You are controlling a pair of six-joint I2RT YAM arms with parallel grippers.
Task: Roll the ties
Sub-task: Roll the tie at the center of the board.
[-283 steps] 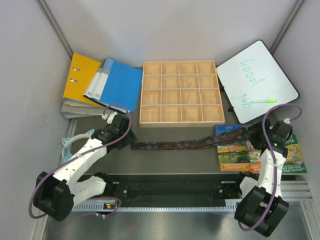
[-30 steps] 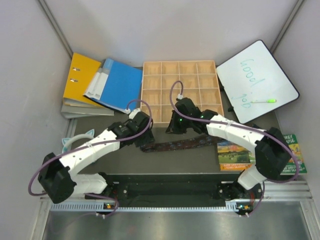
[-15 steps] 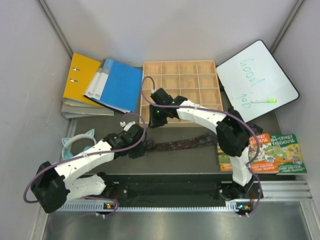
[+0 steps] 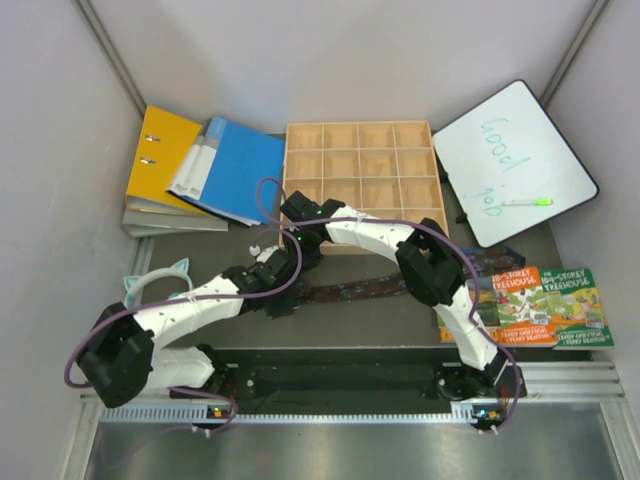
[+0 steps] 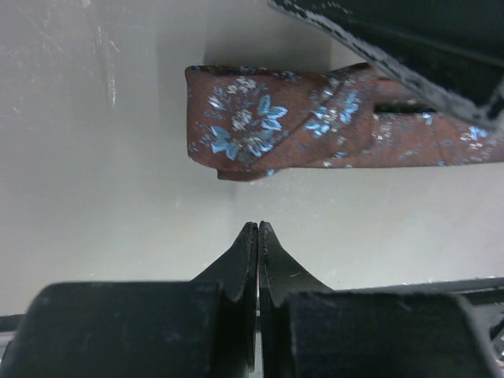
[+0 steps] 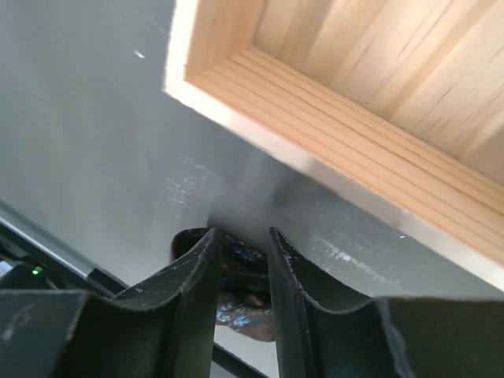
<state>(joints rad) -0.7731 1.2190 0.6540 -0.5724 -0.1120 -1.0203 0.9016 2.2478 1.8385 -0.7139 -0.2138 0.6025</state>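
Observation:
One dark brown tie (image 4: pixel 370 288) with blue flowers lies flat across the table in front of the wooden tray. Its left end (image 5: pixel 260 134) is folded over on itself. My left gripper (image 5: pixel 258 230) is shut and empty, its tips just short of that folded end and not touching it; from above it sits at the tie's left end (image 4: pixel 277 299). My right gripper (image 6: pixel 240 235) reaches across from the right and hangs over the same end (image 4: pixel 300 254), jaws apart, with the folded tie (image 6: pixel 246 277) showing between its fingers.
The wooden compartment tray (image 4: pixel 360 185) stands just behind the grippers, its corner (image 6: pixel 236 79) close to the right fingers. Yellow binder (image 4: pixel 160 155) and blue folder (image 4: pixel 235 165) lie back left, a whiteboard (image 4: pixel 515 150) back right, books (image 4: pixel 540 305) front right, a cat-ear headband (image 4: pixel 150 285) left.
The right arm swung left from the tie's middle to its left end and its jaws partly closed. The left gripper shut and dropped back toward the near side of that end.

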